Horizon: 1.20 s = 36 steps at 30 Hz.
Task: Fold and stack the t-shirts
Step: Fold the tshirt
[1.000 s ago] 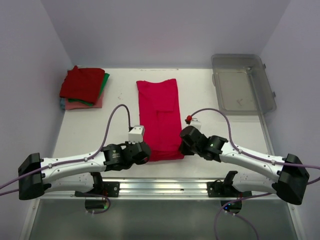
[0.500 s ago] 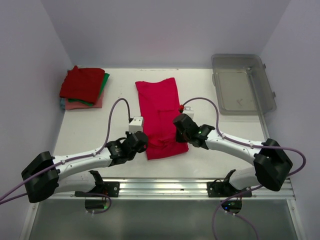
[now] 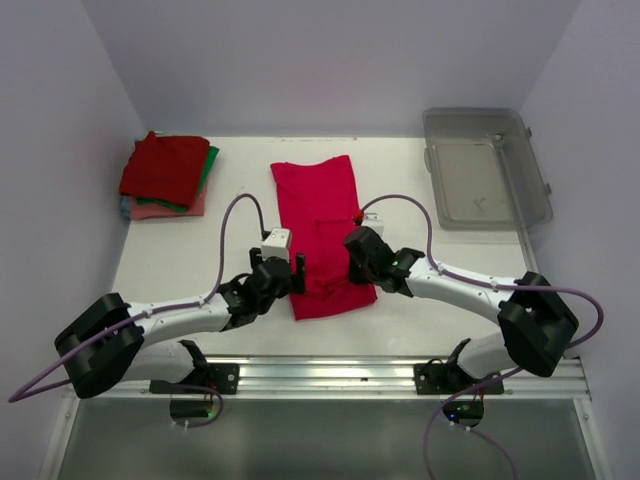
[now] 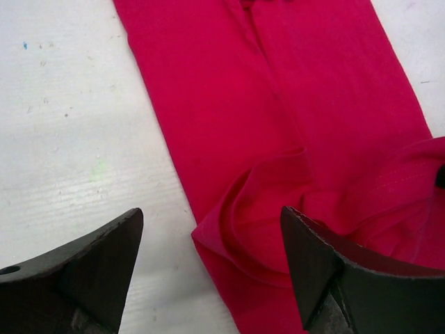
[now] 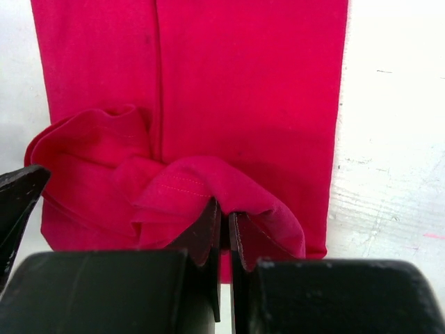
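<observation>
A crimson-pink t-shirt point(image 3: 318, 200) lies as a long strip down the middle of the table point(image 3: 180, 255). Its near end is doubled back in a loose, rumpled fold point(image 4: 278, 209). My left gripper point(image 3: 283, 268) hovers open over the fold's left corner, its fingers point(image 4: 90, 264) straddling the cloth edge with nothing between them. At the fold's right side my right gripper point(image 3: 352, 262) is shut on the hem point(image 5: 208, 184), which drapes over its fingertips. Folded dark red, green and salmon-pink t-shirts point(image 3: 165, 170) are stacked at the far left corner.
A clear grey plastic bin point(image 3: 485, 170) stands at the far right corner. White walls close in the table on three sides. A metal rail point(image 3: 320, 375) with the arm bases runs along the near edge.
Both grippers carried the shirt's near hem away from the near edge, over the strip. The left gripper then opened and dropped its corner; the right stays shut on the hem.
</observation>
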Tool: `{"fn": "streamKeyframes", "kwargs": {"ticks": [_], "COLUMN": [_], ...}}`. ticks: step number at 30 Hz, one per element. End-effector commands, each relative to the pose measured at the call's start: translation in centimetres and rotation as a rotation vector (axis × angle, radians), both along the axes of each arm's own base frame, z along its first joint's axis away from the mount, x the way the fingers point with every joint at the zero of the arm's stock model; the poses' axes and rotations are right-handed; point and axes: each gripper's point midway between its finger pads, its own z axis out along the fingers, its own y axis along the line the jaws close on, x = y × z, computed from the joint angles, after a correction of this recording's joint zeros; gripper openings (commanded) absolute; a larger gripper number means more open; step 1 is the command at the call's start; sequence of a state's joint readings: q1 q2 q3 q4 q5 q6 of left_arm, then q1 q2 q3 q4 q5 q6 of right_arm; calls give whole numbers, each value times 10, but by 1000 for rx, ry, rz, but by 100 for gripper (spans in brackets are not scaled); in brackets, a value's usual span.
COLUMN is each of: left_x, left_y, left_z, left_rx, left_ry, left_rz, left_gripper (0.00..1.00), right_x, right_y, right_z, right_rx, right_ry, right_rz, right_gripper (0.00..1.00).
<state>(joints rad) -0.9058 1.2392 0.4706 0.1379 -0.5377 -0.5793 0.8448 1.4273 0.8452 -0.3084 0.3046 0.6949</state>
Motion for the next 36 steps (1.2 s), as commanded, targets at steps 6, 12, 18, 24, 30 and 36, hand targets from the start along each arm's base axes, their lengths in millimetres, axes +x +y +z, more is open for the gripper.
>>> {"fn": "streamKeyframes", "kwargs": {"ticks": [6, 12, 18, 24, 30, 36], "left_x": [23, 22, -3, -13, -12, 6], "left_y": [-27, -20, 20, 20, -2, -1], "left_z": [24, 31, 30, 27, 19, 16], "left_rx": [-109, -51, 112, 99, -71, -107], "left_ry": [-104, -6, 167, 247, 338, 292], "left_rz": [-141, -173, -84, -109, -201, -177], "left_gripper": [80, 55, 70, 78, 76, 74], "right_x": [11, 10, 10, 12, 11, 6], "right_y": [6, 1, -3, 2, 6, 1], "right_z": [6, 5, 7, 1, -2, -5], "right_rx": [29, 27, 27, 35, 43, 41], "right_ry": [-31, -24, -22, 4, 17, 23], "right_rz": [-1, -4, -8, 2, 10, 6], "right_gripper": [0, 0, 0, 0, 0, 0]}}
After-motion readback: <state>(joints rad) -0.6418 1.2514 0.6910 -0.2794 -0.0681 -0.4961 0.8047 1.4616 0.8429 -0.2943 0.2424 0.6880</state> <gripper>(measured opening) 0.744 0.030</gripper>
